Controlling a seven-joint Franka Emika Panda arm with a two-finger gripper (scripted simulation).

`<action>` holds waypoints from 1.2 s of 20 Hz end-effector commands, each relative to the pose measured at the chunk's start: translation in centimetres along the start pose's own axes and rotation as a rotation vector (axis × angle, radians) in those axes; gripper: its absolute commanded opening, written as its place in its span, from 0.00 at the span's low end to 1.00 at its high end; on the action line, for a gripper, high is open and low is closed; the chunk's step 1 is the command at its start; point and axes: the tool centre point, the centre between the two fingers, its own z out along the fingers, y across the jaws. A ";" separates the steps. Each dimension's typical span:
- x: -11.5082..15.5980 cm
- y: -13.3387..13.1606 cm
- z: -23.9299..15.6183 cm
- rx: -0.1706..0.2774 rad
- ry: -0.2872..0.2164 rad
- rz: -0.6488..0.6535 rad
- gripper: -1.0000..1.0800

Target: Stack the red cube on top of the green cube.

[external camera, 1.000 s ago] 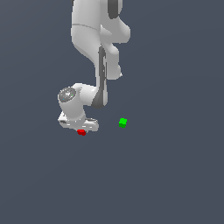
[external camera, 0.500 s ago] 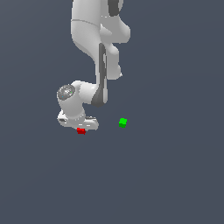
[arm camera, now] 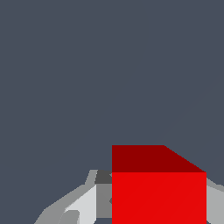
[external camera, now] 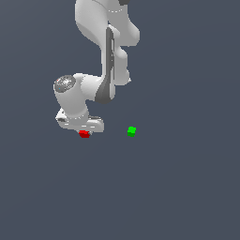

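No brand, label or writing readable anywhere; no containers in sight. Only a plain dark grey-blue floor (external camera: pixel 187 187), with no edge or corner of it showing in either view. White arm (external camera: pixel 105 37) bent down from the top of the exterior view, wrist low over the floor. End effector (external camera: pixel 85 131) down at the red cube (external camera: pixel 84 134), which peeks out just beneath the white hand body. In the wrist view, red cube (arm camera: pixel 158 188) large and close, set between the pale grey fingers (arm camera: pixel 83 205), one finger on each side and seemingly against its faces; so pinching the red cube as far as can be told, though actual contact too tight to confirm. Whether the red cube rests on the floor or sits slightly above it, cannot tell. Green cube (external camera: pixel 131 131) alone on the floor, apart from the red cube toward the exterior view's right, untouched, nothing on top of it
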 end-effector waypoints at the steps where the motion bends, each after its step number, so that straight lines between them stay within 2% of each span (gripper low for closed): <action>1: 0.0 0.0 -1.3 0.000 0.000 0.000 0.00; 9: 0.1 0.0 -2.4 0.000 0.001 0.000 0.00; 14: -0.4 -1.1 -2.1 0.000 0.001 0.000 0.00; 18: -1.2 -3.2 -1.6 0.000 0.001 0.000 0.00; 24: -3.2 -8.4 -0.4 0.000 0.000 -0.001 0.00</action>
